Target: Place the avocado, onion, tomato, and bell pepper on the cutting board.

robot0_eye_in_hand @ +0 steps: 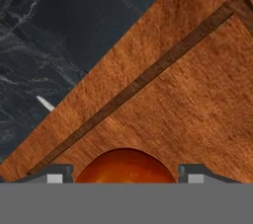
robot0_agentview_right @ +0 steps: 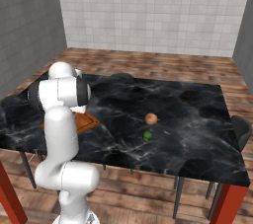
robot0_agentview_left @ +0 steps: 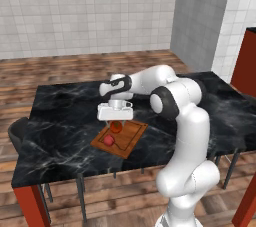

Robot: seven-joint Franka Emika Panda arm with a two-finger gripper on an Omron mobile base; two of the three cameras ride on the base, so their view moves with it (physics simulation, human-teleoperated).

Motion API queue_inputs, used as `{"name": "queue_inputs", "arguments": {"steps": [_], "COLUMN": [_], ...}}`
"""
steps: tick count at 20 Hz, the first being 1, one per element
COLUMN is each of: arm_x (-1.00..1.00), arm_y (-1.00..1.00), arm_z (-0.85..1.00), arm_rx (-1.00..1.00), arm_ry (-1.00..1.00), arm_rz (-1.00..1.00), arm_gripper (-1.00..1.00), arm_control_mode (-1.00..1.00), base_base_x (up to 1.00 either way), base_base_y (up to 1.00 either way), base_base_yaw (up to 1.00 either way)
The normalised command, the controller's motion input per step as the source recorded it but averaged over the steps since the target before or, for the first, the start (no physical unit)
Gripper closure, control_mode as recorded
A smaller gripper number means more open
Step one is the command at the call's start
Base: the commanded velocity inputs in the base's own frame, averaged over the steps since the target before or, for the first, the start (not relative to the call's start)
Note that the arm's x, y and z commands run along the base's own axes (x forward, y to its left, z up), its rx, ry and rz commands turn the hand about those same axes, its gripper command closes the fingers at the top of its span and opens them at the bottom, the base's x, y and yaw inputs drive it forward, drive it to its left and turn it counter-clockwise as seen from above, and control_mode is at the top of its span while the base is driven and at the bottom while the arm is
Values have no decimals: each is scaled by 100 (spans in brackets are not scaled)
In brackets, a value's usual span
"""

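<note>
The arm [robot0_agentview_left: 182,121] is built of glossy white, rounded segments, thick and tube-like, joined by dark grey to black rings at the joints. Its hand is a flat white block with a black wrist band just behind it. The gripper [robot0_agentview_left: 116,121] ends in two small dark grey finger tips [robot0_eye_in_hand: 57,172] with paler square pads.

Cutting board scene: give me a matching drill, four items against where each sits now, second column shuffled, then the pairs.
Items:
1. onion
2. avocado
3. orange-red round piece
4. darker red piece

Places:
A. on the cutting board, directly under the end effector
B. on the black marble table, the paler of two pieces off the board
C. on the board, at its near end
D. on the table, green, just nearer the camera than its pale neighbour

Pairs: 1-B, 2-D, 3-A, 4-C
</note>
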Motion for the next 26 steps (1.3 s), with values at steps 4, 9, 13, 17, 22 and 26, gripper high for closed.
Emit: {"name": "queue_inputs", "arguments": {"steps": [4,9,13,17,22,26], "arm_x": [-11,-11,-13,-22,-20,-22], "arm_y": [0,0,0,0,-2,-12], "arm_z": [0,0,12,34,47,53], "arm_rx": [0,0,0,0,0,0], "arm_ry": [0,0,0,-4,-7,-9], "arm_rz": [0,0,0,0,0,0], "arm_gripper": [-100,-100,-100,-100,-100,-100], "arm_control_mode": [-100,-100,-100,-100,-100,-100], "base_base_x": [0,0,0,0,0,0], "base_base_y": [0,0,0,0,0,0], "base_base_yaw": [0,0,0,0,0,0]}}
